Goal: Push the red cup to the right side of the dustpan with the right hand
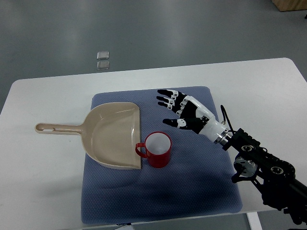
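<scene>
cup: red cup (159, 149), glossy, white inside, upright on blue fabric mat (201, 191), handle touching dustpan edge
dustpan: beige plastic dustpan (108, 134), left of cup
right hand: right hand (181, 111) fingers spread, empty, behind-right of cup

Right robot hand (182, 110) with fingers spread open, forearm entering from lower right

My right hand (184, 111): black and white fingers, white palm shell, black forearm. Red cup (158, 149), white inside. Dustpan (111, 134) plain beige, handle same. Mat (192, 182) plain slate blue. Table (43, 182) white. Floor grey.
</scene>
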Robot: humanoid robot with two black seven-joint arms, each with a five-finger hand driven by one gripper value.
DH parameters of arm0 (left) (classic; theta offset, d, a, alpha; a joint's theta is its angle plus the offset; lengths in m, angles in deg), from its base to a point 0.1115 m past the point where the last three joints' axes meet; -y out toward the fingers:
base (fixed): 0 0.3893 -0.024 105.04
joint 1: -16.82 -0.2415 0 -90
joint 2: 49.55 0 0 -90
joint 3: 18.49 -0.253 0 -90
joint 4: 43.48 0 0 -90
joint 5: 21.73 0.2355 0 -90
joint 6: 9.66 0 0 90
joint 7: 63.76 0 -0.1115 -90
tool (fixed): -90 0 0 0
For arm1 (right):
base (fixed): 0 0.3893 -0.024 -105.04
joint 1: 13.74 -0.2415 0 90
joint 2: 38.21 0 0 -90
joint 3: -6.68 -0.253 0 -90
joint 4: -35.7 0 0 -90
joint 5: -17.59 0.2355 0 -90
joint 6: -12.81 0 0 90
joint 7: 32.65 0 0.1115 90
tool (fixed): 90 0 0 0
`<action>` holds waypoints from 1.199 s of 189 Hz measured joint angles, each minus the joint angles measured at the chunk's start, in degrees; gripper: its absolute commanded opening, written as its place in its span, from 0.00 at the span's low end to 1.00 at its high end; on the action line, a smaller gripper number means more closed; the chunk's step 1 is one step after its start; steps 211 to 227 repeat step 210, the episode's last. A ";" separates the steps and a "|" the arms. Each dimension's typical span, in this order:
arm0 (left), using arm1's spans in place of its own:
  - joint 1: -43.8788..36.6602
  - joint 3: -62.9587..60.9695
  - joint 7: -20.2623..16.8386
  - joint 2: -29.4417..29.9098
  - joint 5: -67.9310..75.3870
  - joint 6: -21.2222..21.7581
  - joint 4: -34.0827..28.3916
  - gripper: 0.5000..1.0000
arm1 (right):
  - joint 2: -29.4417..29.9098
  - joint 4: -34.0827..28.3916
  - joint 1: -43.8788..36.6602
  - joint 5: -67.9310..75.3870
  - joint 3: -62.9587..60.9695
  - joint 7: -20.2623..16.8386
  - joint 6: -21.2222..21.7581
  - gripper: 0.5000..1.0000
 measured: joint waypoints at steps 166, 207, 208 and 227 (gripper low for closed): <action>0.01 -0.09 0.00 0.00 0.11 0.00 0.07 1.00 | -8.60 5.03 -11.28 49.87 4.46 -32.11 -6.58 0.87; 0.01 -0.09 0.00 0.00 0.08 0.00 0.09 1.00 | -6.47 7.85 -12.74 49.76 4.38 -29.01 -11.01 0.87; 0.01 -0.09 0.00 0.00 0.08 0.00 0.09 1.00 | -6.43 7.86 -12.77 49.76 4.38 -28.95 -11.14 0.87; 0.01 -0.09 0.00 0.00 0.08 0.00 0.09 1.00 | -6.35 7.89 -12.82 49.76 4.37 -28.82 -11.39 0.87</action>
